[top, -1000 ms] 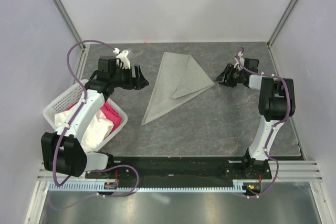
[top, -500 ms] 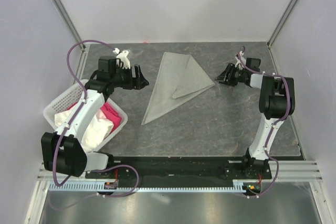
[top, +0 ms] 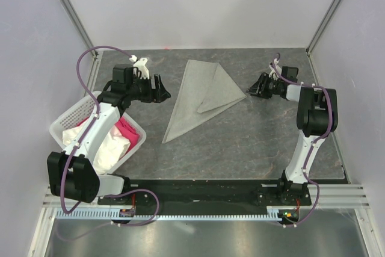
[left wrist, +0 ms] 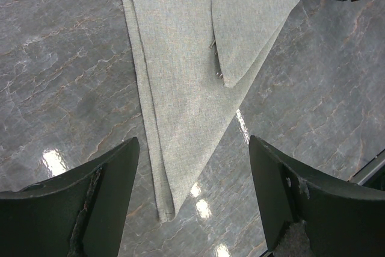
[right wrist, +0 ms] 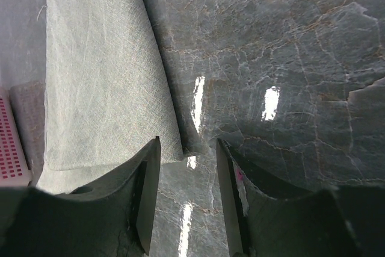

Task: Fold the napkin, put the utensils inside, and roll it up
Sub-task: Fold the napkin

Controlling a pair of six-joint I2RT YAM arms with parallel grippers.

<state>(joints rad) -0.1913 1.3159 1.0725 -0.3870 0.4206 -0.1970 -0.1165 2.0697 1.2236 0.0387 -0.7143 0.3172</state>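
Nearest me, on the left side of the table (top: pixel 240 142), I see one white basket (top: pixel 65 118), and in it I count two cloths: one pink cloth (top: pixel 126 129) toward the table's middle and one white cloth (top: pixel 111 148) on the near side. Past that, in the middle of the table, lies the one napkin (top: pixel 192 97), flat on the surface and folded into a long triangle. Its narrow tip points toward the near left, its broad corner reaches out to the right, and its third point lies toward the far edge. I count one smaller triangular flap lying on top along its right side. Of my two arms, the left gripper (top: pixel 161 92) hangs just left of the napkin, beyond the basket, with its two fingers (left wrist: pixel 108 197) spread wide and nothing between them. In its wrist view the napkin's narrow tip lies on the table between the fingers without touching them. The right gripper (top: pixel 252 88) sits low just beside the napkin's right corner. Its two fingers (right wrist: pixel 147 197) stand apart with bare table showing in the gap. The cloth's corner lies just off the tip of one finger, not clamped.
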